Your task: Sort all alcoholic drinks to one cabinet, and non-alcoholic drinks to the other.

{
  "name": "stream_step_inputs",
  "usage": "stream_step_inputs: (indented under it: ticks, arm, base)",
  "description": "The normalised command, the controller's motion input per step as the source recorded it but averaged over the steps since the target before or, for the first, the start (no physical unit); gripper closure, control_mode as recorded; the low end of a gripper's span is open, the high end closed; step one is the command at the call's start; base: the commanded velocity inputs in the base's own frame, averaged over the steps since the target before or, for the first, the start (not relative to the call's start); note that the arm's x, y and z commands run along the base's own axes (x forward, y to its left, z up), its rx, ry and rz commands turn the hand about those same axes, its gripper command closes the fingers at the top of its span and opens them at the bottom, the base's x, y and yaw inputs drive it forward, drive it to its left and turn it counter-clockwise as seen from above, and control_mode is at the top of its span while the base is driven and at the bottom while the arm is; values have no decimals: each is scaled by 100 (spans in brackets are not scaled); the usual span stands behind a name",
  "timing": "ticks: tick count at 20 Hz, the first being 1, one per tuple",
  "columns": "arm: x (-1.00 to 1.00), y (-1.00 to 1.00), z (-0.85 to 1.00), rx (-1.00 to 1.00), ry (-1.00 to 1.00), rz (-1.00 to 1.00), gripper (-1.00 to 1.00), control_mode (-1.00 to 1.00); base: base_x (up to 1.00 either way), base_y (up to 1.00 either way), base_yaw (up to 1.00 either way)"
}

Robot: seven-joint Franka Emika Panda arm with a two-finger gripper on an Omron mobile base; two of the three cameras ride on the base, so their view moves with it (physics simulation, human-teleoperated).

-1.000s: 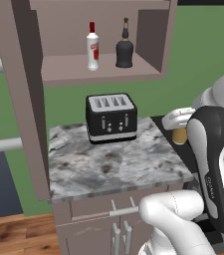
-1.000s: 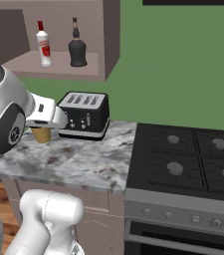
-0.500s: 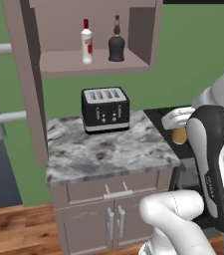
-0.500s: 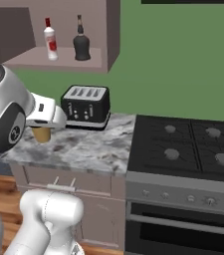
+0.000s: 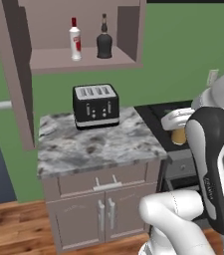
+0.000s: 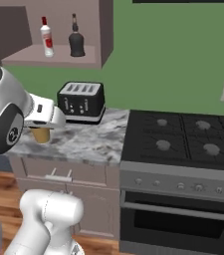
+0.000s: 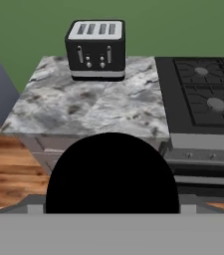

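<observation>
The tan cup (image 6: 41, 134) with black top is held in the gripper (image 6: 43, 130), beside the counter (image 5: 103, 147). Both bottles (image 5: 74, 39) are seen on the open cabinet's (image 5: 78, 60) shelf.

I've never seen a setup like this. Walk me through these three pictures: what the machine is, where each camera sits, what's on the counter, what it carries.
The machine is a white robot arm on a driving base in a simulated kitchen. Two cameras ride on the base behind the arm, one to its left and one to its right. The third sits on the hand and looks along the jaws.

A black four-slot toaster stands on the grey marble counter, beside a black stove. Above, an open mauve-brown wall cabinet holds a slim white bottle with red label and a squat black bottle.

The jaws appear to grip a small tan cup with a black top.
</observation>
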Motion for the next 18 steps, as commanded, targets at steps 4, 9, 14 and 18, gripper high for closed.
stream_step_inputs:
  ticks: [4,9,14,18]
  arm:
    - [0,0,0,0,0,0,100,100]
    - [0,0,0,0,0,0,100,100]
    - [0,0,0,0,0,0,100,100]
    - [0,0,0,0,0,0,100,100]
  base:
    - [-23,-62,0]
    - [-22,-63,0]
    - [-27,-66,0]
    - [-31,-66,0]
